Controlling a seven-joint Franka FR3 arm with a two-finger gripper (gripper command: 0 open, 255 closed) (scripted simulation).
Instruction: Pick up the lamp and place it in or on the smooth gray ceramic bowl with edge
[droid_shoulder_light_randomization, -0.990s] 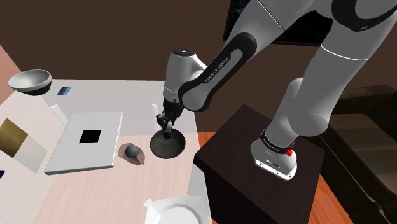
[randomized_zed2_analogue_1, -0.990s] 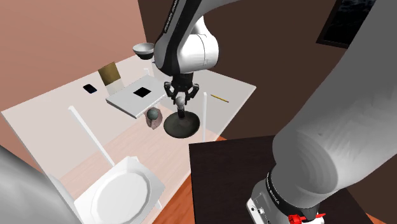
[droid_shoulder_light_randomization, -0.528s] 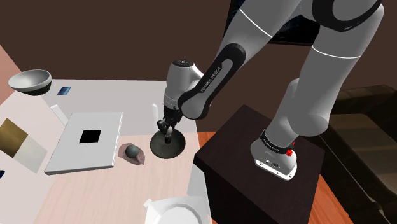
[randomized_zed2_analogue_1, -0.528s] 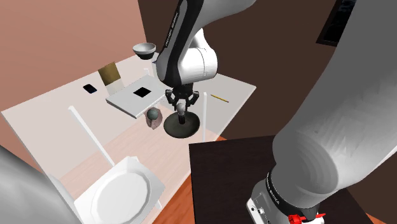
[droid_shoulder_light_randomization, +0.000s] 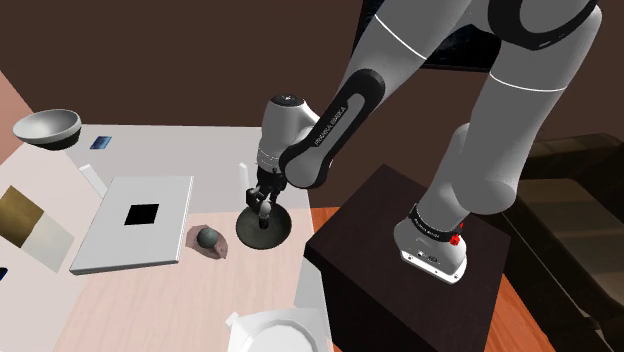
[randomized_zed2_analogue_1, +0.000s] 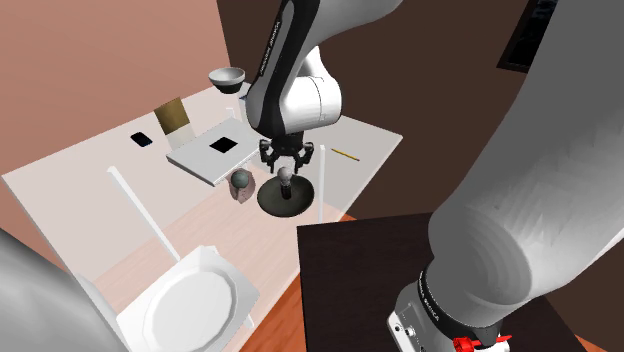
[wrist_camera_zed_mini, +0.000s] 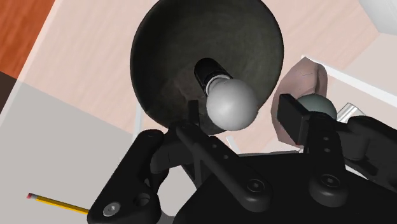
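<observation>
Letting go of lamp (droid_shoulder_light_randomization: 264, 228) held a second ago; straddling its bulb (wrist_camera_zed_mini: 232, 105) with gripper (randomized_zed2_analogue_1: 286, 159) spread, clasping nothing; seeing bowl (droid_shoulder_light_randomization: 47, 127) under lamp; advising backing away with gripper open.

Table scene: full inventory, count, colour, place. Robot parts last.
lamp: 1, dark stem, pale bulb, table's right end in shoulder view
bowls: 2, one grey at far table corner, one dark grey under lamp
slab: 1, white with black square, mid-table
ball: 1, grey, on pink piece between slab and lamp
plate: 1, white, near table corner
pencil: 1, yellow, second exterior view's right of lamp
card: 1, tan and cream, beside slab
tag: 1, blue, near bowl
stand: 1, dark box, beside table
arm: 1, white, dark joints
end effector: 1, black, open, over bulb
</observation>
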